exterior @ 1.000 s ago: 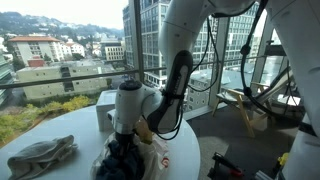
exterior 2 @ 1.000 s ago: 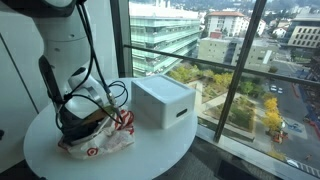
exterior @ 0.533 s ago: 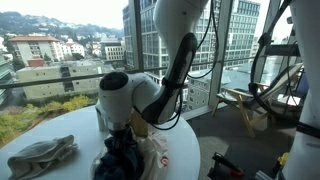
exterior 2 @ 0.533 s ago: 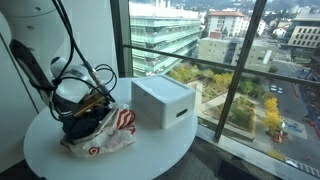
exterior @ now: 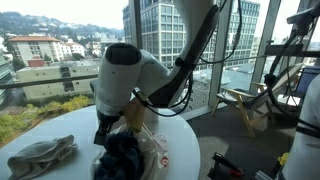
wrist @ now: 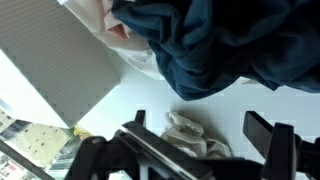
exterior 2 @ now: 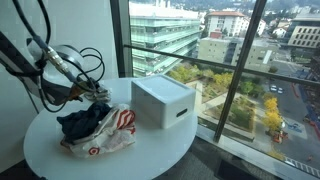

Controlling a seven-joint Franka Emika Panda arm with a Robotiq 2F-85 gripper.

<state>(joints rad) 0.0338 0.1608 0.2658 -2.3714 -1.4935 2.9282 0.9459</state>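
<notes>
Starting at the left edge of the round white table (exterior: 70, 125), a crumpled grey cloth (exterior: 40, 155) lies on its own, well apart from the action. Moving right, here is the gripper (exterior: 107, 130), hanging under the arm's big white wrist joint and pointing down at the table.

The wrist view settles its state. The dark fingers (wrist: 265, 130) stand spread wide at the bottom of the frame, with nothing pinched between them. Only bare tabletop and that grey cloth show in the gap.

Just below the fingertips sits the dark blue cloth (exterior: 122, 160), a rumpled heap resting inside the mouth of a white plastic bag (exterior: 155, 155) with red markings. The bag lies flat on the table near its middle. From the wrist camera the blue fabric fills the upper part of the picture, beyond the fingertips, so the gripper hovers near it and is clear of it. In an exterior view the tips look very close above the bundle, and no contact shows.

Further right, just beside the bag, stands a white box (exterior 2: 163, 100) near the table's window edge. Past it are the glass and the city buildings outside.
</notes>
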